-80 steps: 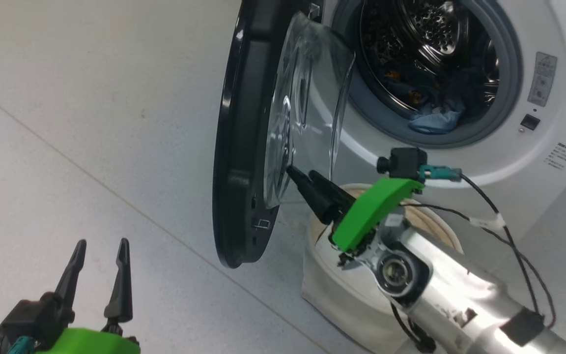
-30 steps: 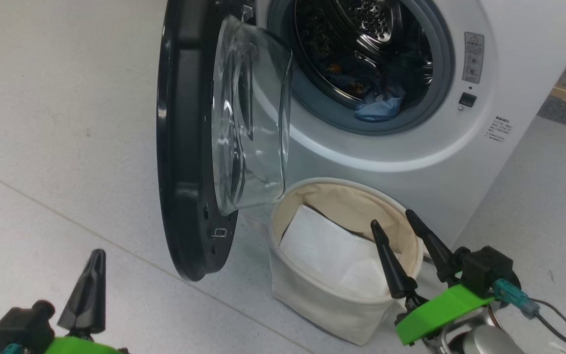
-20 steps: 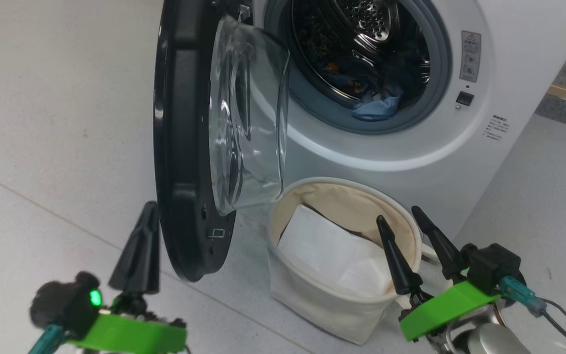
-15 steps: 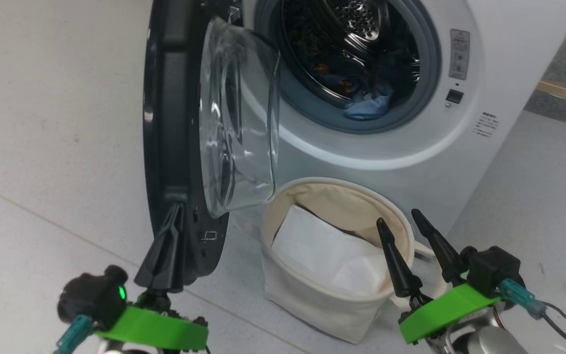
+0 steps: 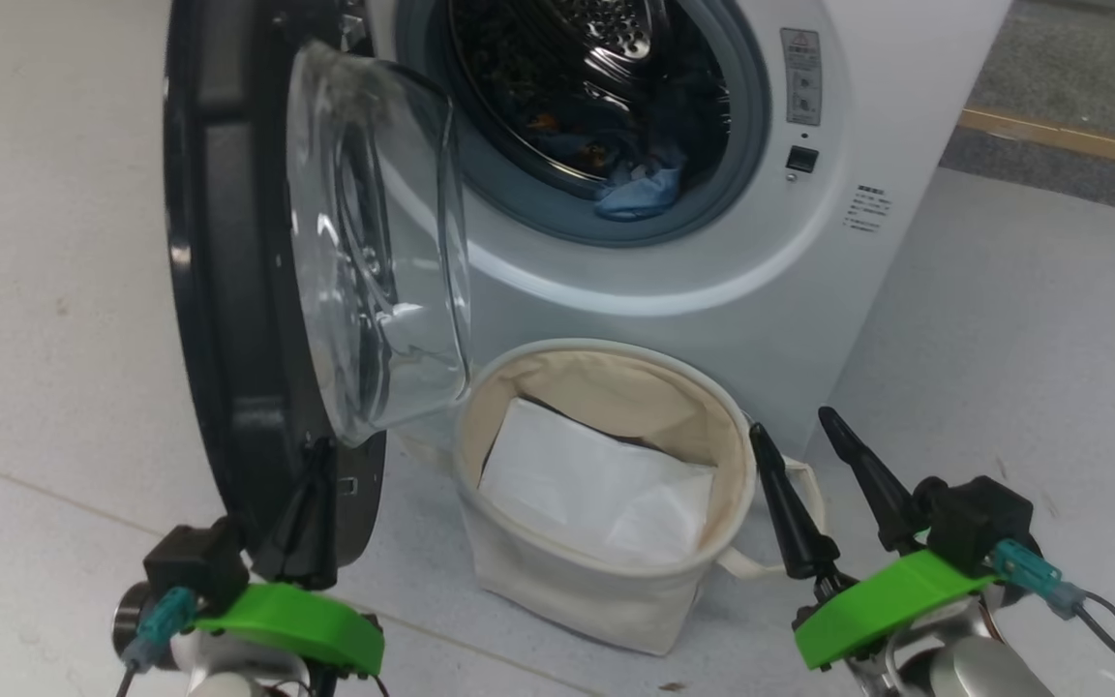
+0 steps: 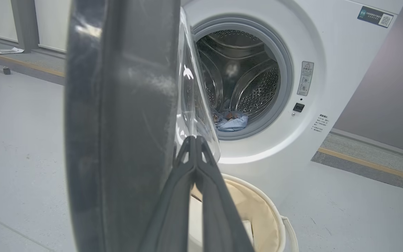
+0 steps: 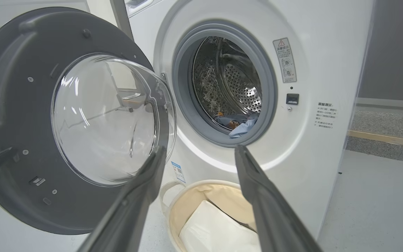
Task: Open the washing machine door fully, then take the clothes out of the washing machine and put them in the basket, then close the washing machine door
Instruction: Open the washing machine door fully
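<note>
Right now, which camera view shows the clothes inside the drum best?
The right wrist view: the clothes lie well lit and unobstructed, their print visible. The head view shows them mostly in shadow; the left wrist view shows them small, partly behind the door glass.

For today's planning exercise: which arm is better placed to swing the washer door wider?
Left: left gripper, jaws shut, is low beside the door; right gripper stands open by the basket.

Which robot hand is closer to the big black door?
Left. The left gripper, shut, is at the bottom rim of the washing machine door; the right gripper, open, is beside the basket.
</note>
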Motion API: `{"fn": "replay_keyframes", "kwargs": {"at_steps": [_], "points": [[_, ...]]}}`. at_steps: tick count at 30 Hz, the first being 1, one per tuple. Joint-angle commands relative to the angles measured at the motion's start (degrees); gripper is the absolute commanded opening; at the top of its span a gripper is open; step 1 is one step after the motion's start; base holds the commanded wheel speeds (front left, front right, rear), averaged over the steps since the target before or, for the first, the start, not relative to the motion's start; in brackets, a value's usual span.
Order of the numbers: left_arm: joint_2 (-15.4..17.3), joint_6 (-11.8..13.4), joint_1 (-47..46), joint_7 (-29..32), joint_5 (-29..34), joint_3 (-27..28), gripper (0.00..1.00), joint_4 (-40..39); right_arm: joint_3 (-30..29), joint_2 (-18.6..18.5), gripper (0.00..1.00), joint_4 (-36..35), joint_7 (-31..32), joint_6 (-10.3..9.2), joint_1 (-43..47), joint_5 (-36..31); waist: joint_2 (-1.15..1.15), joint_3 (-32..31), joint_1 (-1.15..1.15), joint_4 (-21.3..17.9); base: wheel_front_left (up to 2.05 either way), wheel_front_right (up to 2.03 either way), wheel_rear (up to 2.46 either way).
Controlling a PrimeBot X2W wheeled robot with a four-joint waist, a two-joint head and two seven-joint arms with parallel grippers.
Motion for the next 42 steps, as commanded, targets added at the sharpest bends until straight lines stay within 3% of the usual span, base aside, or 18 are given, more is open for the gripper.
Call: {"fn": "replay_keyframes", "kwargs": {"at_steps": [1, 7, 14, 18, 26, 33, 37, 42], "points": [[0.9, 0.6, -2.8, -0.9, -0.7, 3.1, 0.0, -1.1, 0.2, 0.0, 1.0, -2.2, -0.1, 0.43, -0.9, -0.4, 0.0, 0.3, 0.0, -0.5, 0.0, 0.0, 0.0], [2.1, 1.7, -1.4, -2.1, -1.7, 5.9, 0.0, -0.8, -0.6, 0.1, 1.0, -2.7, 0.0, 0.43, -0.6, -0.7, 0.0, 0.8, 0.0, -0.1, 0.0, 0.0, 0.0], [6.3, 1.6, -0.1, -2.0, -4.1, 10.6, 0.0, 0.2, -0.7, 0.2, 1.0, -3.3, 0.1, 0.43, -0.2, -0.9, 0.0, 0.7, 0.0, 1.1, 0.0, 0.0, 0.0], [9.9, -0.3, -0.6, -1.6, -7.2, 14.6, 0.0, 2.4, -0.6, 0.2, 1.0, -3.6, 0.3, 0.43, -0.2, -1.2, 0.0, 0.7, 0.0, 0.3, 0.0, 0.0, 0.0], [15.9, -6.4, -5.5, -1.0, -14.1, 20.9, 0.0, 11.5, -1.2, -0.3, 1.0, -4.5, 1.5, 0.43, -0.8, -1.7, 0.0, 1.7, 0.0, -2.4, 0.0, 0.0, 0.0], [20.9, -8.2, -10.6, -2.1, -15.0, 23.7, 0.0, 22.5, -1.2, -0.2, 1.0, -5.0, 2.0, 0.43, -1.6, -1.8, 0.0, 2.6, 0.0, -5.2, 0.0, 0.0, 0.0], [21.8, -8.7, -12.3, -3.2, -15.0, 24.3, 0.0, 27.1, -1.3, 0.0, 1.0, -4.9, 1.8, 0.43, -1.6, -1.7, 0.0, 2.8, 0.0, -5.8, 0.0, 0.0, 0.0], [20.7, -10.0, -13.1, -4.3, -14.6, 23.5, 0.0, 27.4, -1.7, 0.5, 1.0, -4.7, 1.3, 0.43, -1.4, -1.6, 0.0, 2.7, 0.0, -4.7, 0.0, 0.0, 0.0]]}}
